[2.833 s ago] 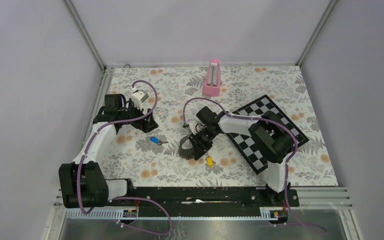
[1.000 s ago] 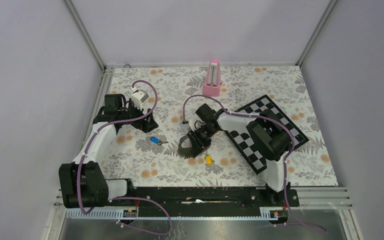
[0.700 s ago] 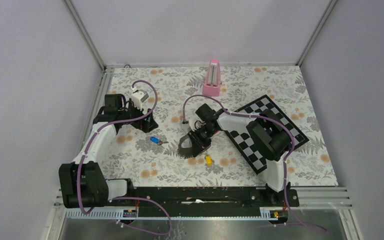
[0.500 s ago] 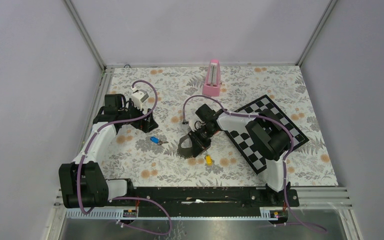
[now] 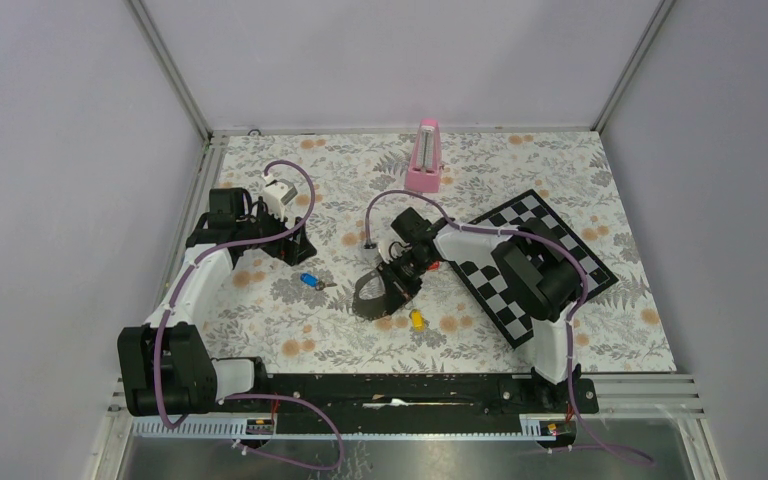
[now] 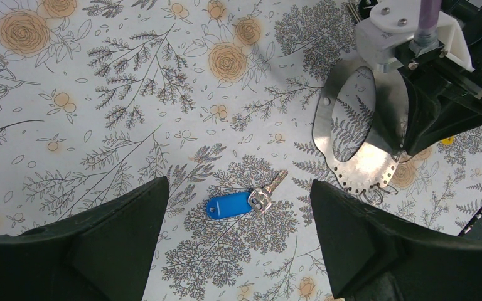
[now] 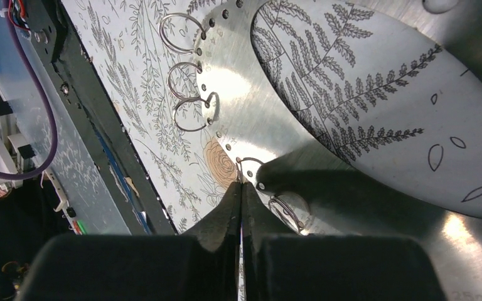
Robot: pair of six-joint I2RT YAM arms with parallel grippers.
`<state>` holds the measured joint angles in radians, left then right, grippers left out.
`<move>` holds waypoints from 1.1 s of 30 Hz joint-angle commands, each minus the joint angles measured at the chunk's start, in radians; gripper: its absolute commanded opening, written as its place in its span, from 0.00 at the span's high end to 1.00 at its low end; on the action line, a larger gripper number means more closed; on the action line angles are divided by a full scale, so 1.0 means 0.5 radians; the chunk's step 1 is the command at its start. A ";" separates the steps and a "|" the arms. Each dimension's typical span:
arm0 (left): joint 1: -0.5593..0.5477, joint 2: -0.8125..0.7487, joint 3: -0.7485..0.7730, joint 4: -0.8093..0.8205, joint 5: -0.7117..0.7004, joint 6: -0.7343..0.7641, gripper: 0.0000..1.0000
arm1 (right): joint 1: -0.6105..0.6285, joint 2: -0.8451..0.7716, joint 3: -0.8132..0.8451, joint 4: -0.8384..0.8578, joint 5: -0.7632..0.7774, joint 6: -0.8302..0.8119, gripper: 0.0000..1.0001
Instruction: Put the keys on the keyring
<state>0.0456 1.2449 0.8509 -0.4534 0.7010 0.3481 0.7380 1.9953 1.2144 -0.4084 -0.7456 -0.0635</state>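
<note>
Near centre, right pincer [image 7: 241,186] pinched shut on small wire ring at keyring's rim; left pincer [image 6: 236,186] gaping, empty, over blue key [image 6: 232,205].

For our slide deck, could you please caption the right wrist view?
Right gripper shut on one of the small wire rings at the keyring's perforated metal rim.
</note>
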 commanded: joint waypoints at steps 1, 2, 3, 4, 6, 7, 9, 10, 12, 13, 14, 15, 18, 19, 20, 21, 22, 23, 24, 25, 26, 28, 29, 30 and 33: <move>0.004 0.017 0.090 0.063 0.052 0.032 0.08 | -0.027 -0.172 0.050 -0.055 0.024 -0.091 1.00; 0.004 0.025 0.104 0.052 0.063 0.038 0.09 | -0.032 -0.196 0.057 -0.068 0.039 -0.112 1.00; 0.004 0.040 0.119 0.046 0.073 0.036 0.09 | -0.039 -0.221 0.064 -0.080 0.063 -0.125 1.00; 0.003 0.052 0.130 0.042 0.086 0.035 0.09 | -0.047 -0.251 0.064 -0.084 0.094 -0.137 1.00; 0.004 0.072 0.147 0.042 0.138 0.034 0.10 | -0.069 -0.314 0.067 -0.084 0.133 -0.163 1.00; 0.004 0.079 0.152 0.044 0.178 0.035 0.11 | -0.076 -0.343 0.070 -0.083 0.152 -0.182 1.00; 0.001 0.097 0.157 0.074 0.275 0.022 0.13 | -0.093 -0.415 0.073 -0.075 0.186 -0.231 1.00; -0.001 0.106 0.157 0.096 0.321 0.008 0.13 | -0.095 -0.448 0.069 -0.059 0.200 -0.268 1.00; -0.010 0.121 0.159 0.139 0.414 -0.020 0.15 | -0.102 -0.529 0.041 -0.008 0.226 -0.318 1.00; -0.019 0.128 0.164 0.156 0.461 -0.026 0.16 | -0.104 -0.572 0.022 0.025 0.239 -0.350 1.00; -0.035 0.135 0.173 0.174 0.501 -0.030 0.18 | -0.104 -0.616 0.001 0.058 0.255 -0.377 1.00; -0.054 0.141 0.180 0.192 0.543 -0.030 0.20 | -0.104 -0.662 -0.022 0.098 0.271 -0.406 1.00; -0.158 0.144 0.194 0.272 0.644 -0.017 0.22 | -0.104 -0.804 -0.109 0.232 0.327 -0.458 1.00; -0.207 0.143 0.197 0.300 0.676 0.002 0.22 | -0.104 -0.852 -0.126 0.268 0.337 -0.481 1.00; -0.252 0.140 0.204 0.320 0.715 0.041 0.23 | -0.105 -0.911 -0.135 0.277 0.344 -0.512 1.00; -0.325 0.140 0.214 0.332 0.773 0.089 0.23 | -0.105 -0.948 -0.142 0.280 0.350 -0.540 1.00; -0.385 0.139 0.231 0.340 0.804 0.139 0.23 | -0.105 -0.994 -0.140 0.282 0.357 -0.570 1.00; -0.441 0.142 0.252 0.360 0.827 0.178 0.23 | -0.107 -1.032 -0.137 0.282 0.364 -0.602 1.00; -0.497 0.149 0.272 0.381 0.847 0.218 0.23 | -0.107 -1.081 -0.134 0.284 0.365 -0.631 1.00; -0.547 0.159 0.294 0.411 0.857 0.249 0.23 | -0.107 -1.123 -0.137 0.286 0.365 -0.658 1.00; -0.600 0.176 0.323 0.446 0.860 0.266 0.23 | -0.106 -1.161 -0.132 0.286 0.363 -0.687 1.00; -0.688 0.233 0.400 0.490 0.864 0.267 0.24 | -0.107 -1.204 -0.094 0.258 0.383 -0.705 1.00; -0.727 0.273 0.448 0.490 0.863 0.261 0.24 | -0.109 -1.221 -0.073 0.233 0.393 -0.707 1.00; -0.761 0.311 0.501 0.490 0.862 0.248 0.26 | -0.117 -1.236 -0.062 0.226 0.397 -0.705 1.00; -0.852 0.398 0.540 0.491 0.919 0.223 0.31 | -0.148 -1.291 -0.057 0.225 0.415 -0.682 1.00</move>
<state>-0.3347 1.3987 1.0634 -0.2668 1.0859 0.4393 0.6868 1.3975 1.1458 -0.3195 -0.5587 -0.3824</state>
